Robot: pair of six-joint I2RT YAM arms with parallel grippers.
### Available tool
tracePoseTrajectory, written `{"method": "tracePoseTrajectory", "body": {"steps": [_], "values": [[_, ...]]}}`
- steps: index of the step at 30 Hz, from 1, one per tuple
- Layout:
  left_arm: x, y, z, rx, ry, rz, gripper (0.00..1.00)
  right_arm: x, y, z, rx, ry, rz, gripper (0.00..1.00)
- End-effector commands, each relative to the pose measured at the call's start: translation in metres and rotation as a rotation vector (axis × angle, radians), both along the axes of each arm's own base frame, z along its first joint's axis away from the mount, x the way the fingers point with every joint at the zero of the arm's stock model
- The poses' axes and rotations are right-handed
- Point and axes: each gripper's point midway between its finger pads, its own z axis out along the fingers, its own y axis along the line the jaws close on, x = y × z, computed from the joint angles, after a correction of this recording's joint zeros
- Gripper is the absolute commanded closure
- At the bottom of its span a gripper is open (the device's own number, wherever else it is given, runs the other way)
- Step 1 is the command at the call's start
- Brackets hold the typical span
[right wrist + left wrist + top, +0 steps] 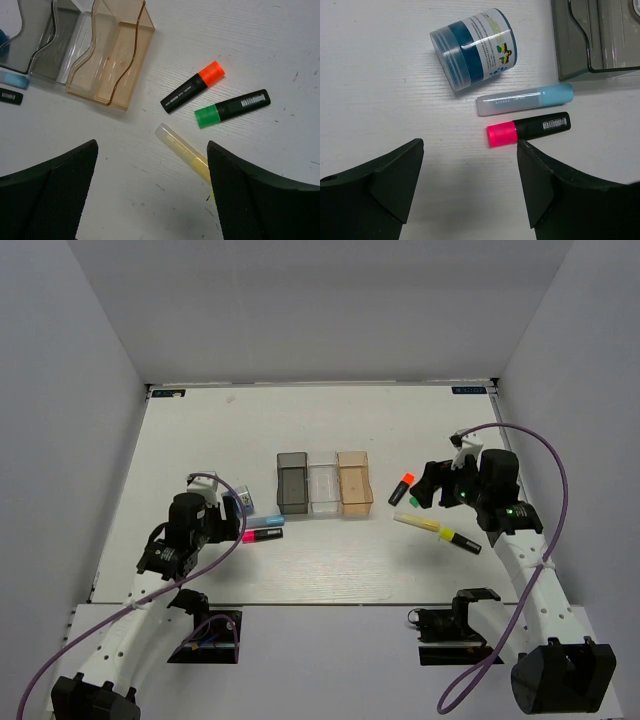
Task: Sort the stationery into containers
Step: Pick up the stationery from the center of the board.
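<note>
Though near, pink highlighter (527, 129) beyond left jaws.

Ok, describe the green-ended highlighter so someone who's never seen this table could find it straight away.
Find the row of three bins and go to the orange-tan bin at its right end. Several pens lie just beyond it. Yours is the green-ended highlighter, black-bodied, lying between the orange-ended highlighter and the pale-yellow stick; its green end is the only one there.
</note>
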Motion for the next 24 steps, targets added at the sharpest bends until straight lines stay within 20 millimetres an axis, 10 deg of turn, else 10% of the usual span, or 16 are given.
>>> {"method": "tracePoseTrajectory", "body": {"steps": [1, 6, 9, 11, 14, 16, 18, 19, 20, 24], "values": [[0.007, -0.004, 0.02, -0.029, -0.051, -0.008, 0.15, 0.0, 0.006, 0.004, 0.016, -0.02, 0.039, 0.1], [0.009, -0.003, 0.023, -0.031, -0.059, 0.005, 0.22, -0.014, 0.012, 0.003, -0.098, -0.053, 0.251, 0.1], [0.011, -0.003, 0.023, -0.032, -0.043, 0.017, 0.45, -0.016, 0.005, -0.003, -0.155, -0.019, 0.258, 0.1], [0.013, 0.0, 0.023, -0.027, -0.024, 0.047, 0.84, -0.012, -0.004, -0.01, -0.208, 0.0, 0.239, 0.1], [0.021, 0.002, 0.023, -0.018, 0.036, 0.088, 1.0, -0.021, 0.003, -0.011, -0.197, 0.017, 0.307, 0.11], [0.026, 0.002, 0.025, -0.012, 0.057, 0.101, 1.0, -0.024, 0.009, -0.008, -0.169, -0.006, 0.341, 1.0], [0.036, 0.005, 0.024, 0.01, 0.101, 0.141, 0.44, -0.022, 0.012, -0.005, -0.13, -0.011, 0.307, 1.0], [0.043, 0.005, 0.035, 0.011, 0.092, 0.15, 0.09, -0.023, 0.012, -0.007, -0.129, -0.005, 0.298, 0.33], [0.047, 0.007, 0.026, 0.033, 0.131, 0.172, 0.0, -0.022, 0.013, -0.006, -0.129, -0.011, 0.297, 0.1], [0.06, 0.012, 0.026, 0.002, 0.189, 0.311, 0.0, -0.021, 0.011, -0.005, -0.14, -0.009, 0.286, 0.09]]}}
